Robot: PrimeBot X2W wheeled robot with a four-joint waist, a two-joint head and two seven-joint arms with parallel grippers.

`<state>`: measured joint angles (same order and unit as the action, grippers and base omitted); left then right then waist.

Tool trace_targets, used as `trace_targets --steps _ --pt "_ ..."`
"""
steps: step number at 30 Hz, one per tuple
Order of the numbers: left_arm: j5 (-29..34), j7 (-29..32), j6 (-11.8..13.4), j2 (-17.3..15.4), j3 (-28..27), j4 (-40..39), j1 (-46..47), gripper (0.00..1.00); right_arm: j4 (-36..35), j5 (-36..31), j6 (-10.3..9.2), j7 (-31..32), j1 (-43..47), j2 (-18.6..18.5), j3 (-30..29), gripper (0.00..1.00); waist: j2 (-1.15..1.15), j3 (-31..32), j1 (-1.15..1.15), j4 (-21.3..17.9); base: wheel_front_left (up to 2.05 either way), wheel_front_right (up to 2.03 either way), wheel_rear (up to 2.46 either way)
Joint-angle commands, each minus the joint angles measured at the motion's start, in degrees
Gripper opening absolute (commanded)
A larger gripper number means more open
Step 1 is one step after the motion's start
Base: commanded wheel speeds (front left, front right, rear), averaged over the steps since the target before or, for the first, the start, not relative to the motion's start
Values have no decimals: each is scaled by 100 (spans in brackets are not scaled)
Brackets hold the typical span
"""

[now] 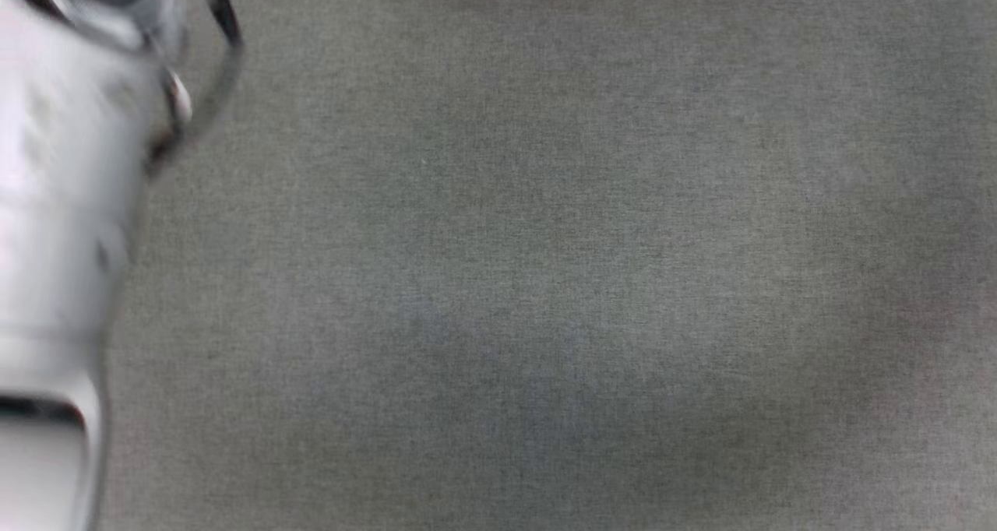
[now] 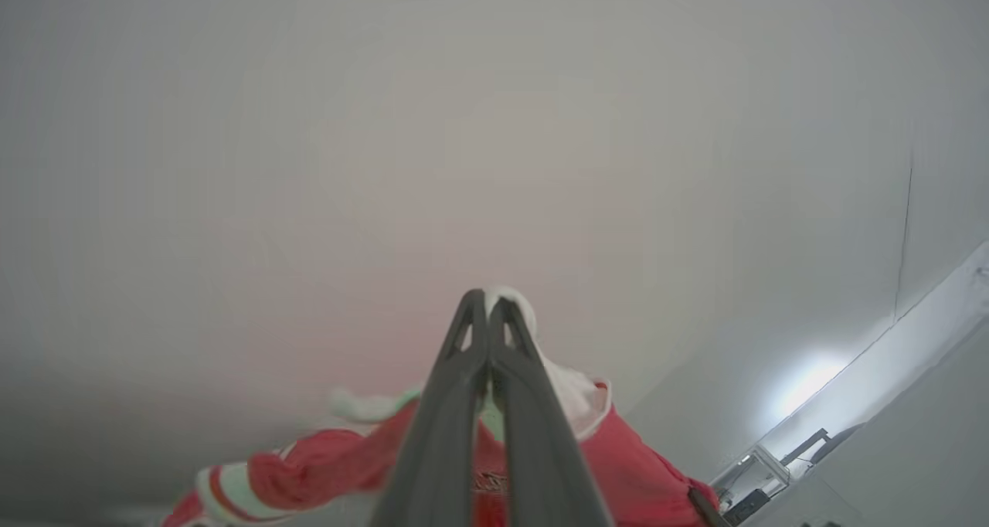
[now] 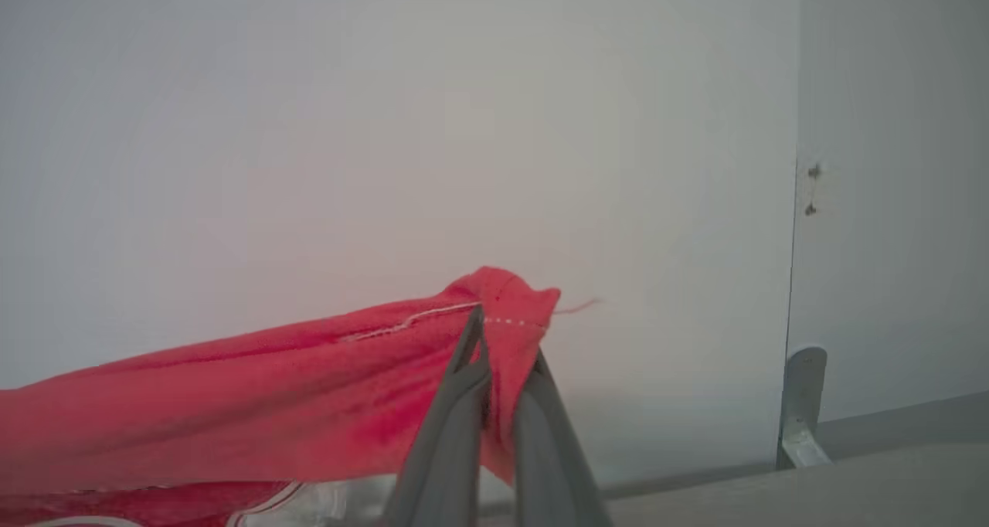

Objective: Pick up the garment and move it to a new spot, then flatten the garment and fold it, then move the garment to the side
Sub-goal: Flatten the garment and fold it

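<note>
The garment (image 3: 232, 403) is a red shirt with white sleeves, held up in the air in front of a pale wall. In the right wrist view my right gripper (image 3: 498, 334) is shut on a stitched red hem, and the cloth stretches away to the left. In the left wrist view my left gripper (image 2: 487, 299) is shut on a white fold of the garment (image 2: 641, 465). The red body and a striped sleeve hang below its fingers. The head view has a blurred pale forearm (image 1: 54, 243) at the left edge.
A grey cloth-covered table (image 1: 545, 282) lies below the head camera. A pale wall stands close behind both grippers. A metal bracket (image 3: 803, 403) sits on the wall at the right, above a grey surface (image 3: 850, 488). Dark equipment (image 2: 765, 473) shows at the lower right.
</note>
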<state>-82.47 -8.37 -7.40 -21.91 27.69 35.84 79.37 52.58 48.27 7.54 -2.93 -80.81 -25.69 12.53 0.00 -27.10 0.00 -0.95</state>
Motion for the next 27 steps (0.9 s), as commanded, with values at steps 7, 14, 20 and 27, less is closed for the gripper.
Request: trace_targets --steps 7,14,20,27 --pt "-254 -455 -11 -319 296 -1463 -2308 0 -930 678 -9 258 1664 -408 669 0 0 60 0 27 0 0 0" --pt "-306 -661 -12 -517 284 -2853 -4233 0 -2160 1421 -8 595 3379 -1028 933 0 0 276 0 99 0 0 0" --pt "225 -678 -12 -629 43 -3601 -5576 0 -3329 1908 -8 697 4815 -1493 807 0 0 542 0 104 0 0 0" --pt "684 -674 -12 -701 -245 -4460 -6886 0 -4496 2093 -8 730 6426 -1996 170 0 0 747 0 137 0 0 0"
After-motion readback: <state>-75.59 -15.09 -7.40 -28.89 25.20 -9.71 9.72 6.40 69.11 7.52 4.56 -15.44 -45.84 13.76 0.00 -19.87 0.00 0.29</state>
